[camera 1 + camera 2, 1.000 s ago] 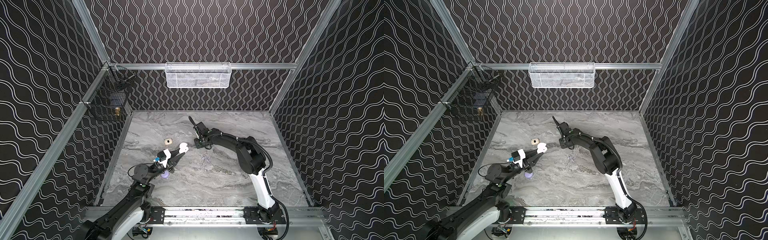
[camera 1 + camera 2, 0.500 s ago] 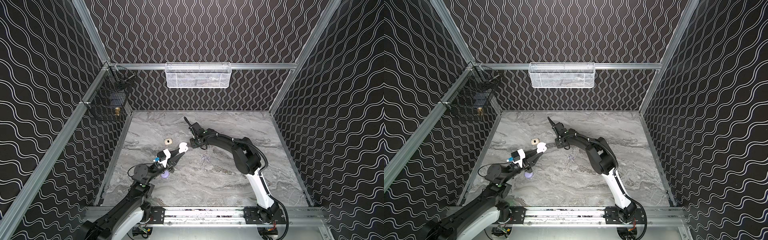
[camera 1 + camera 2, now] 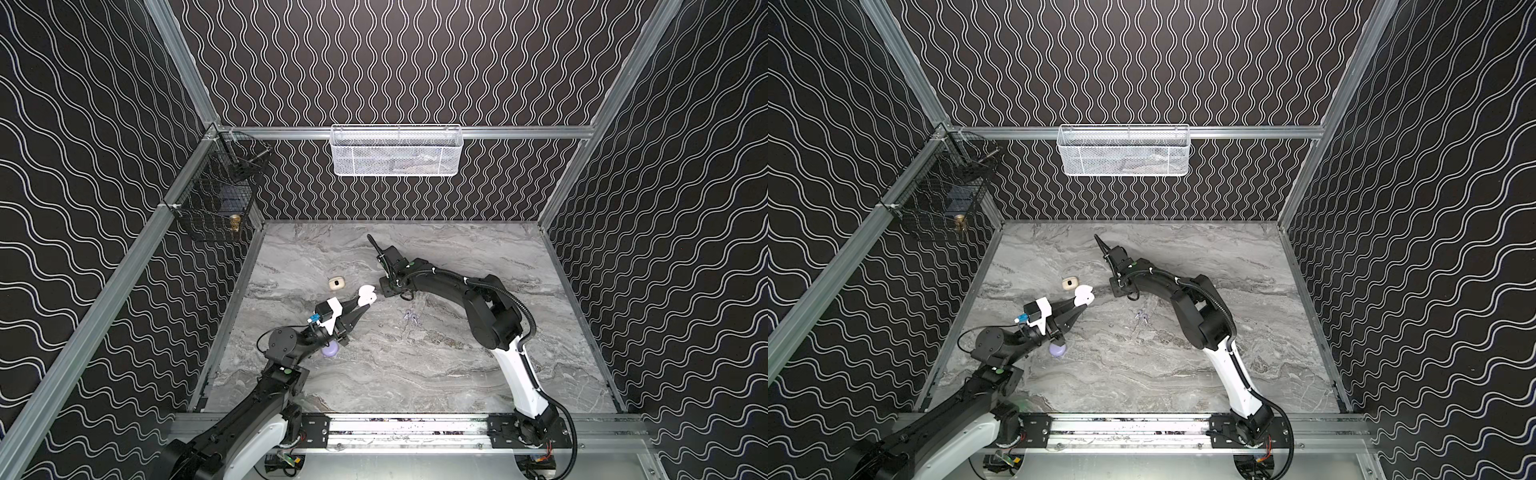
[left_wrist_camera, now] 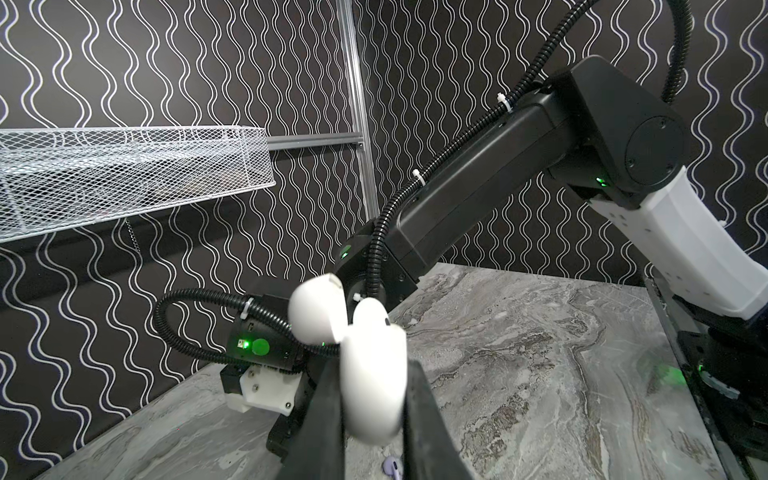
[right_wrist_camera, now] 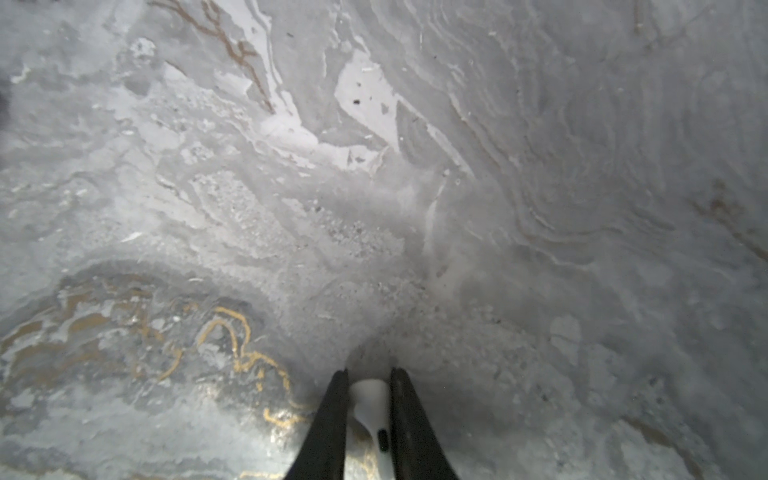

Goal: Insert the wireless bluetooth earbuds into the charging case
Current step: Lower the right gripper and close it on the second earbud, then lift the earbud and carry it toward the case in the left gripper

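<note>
Around earbud [image 5: 369, 399], right claw [image 5: 370, 370] tighter

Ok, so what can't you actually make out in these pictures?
White charging case: left wrist view shows its lid open, but its own wall hides the sockets.
White earbud: right wrist view, flanked by the jaws and cut off by the frame edge.
Lilac case: both top views, partly under the left arm; open or shut unclear.
Lilac earbuds: both top views, too small to count.
White basket: mesh blurs its contents.

3 cases [image 3: 336, 283], 4 buds [image 5: 370, 401].
</note>
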Tool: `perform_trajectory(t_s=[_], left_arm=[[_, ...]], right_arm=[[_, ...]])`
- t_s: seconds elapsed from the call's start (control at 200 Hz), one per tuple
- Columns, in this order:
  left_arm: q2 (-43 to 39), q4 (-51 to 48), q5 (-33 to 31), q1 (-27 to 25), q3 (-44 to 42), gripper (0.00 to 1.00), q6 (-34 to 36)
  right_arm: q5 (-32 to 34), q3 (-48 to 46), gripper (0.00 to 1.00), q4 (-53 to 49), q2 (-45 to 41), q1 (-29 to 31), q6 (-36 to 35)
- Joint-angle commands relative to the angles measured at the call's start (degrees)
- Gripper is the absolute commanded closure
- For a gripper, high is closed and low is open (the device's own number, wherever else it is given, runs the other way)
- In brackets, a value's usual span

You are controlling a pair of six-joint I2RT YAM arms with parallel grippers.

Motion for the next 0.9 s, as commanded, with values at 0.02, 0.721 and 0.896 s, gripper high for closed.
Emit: perform_trajectory(t_s=[0.02,0.721,0.896], left_arm=[[-0.5,1.5,0.1,0.1,0.0,1.0,0.0],[-4.3,9.3,-7.1,0.0,-5.6,1.0,0.3],[-2.7,6.9,-6.1,0.1,-3.6,1.0,0.8]], right_arm=[[0.6,-1.0,0.86,-3.7,0.1,0.0,0.9],[7.2,-26.9,0.9,15.8,-47.7,7.0,11.0],[8.8,-31.6,0.89,27.2,-56.6,18.7,11.0]])
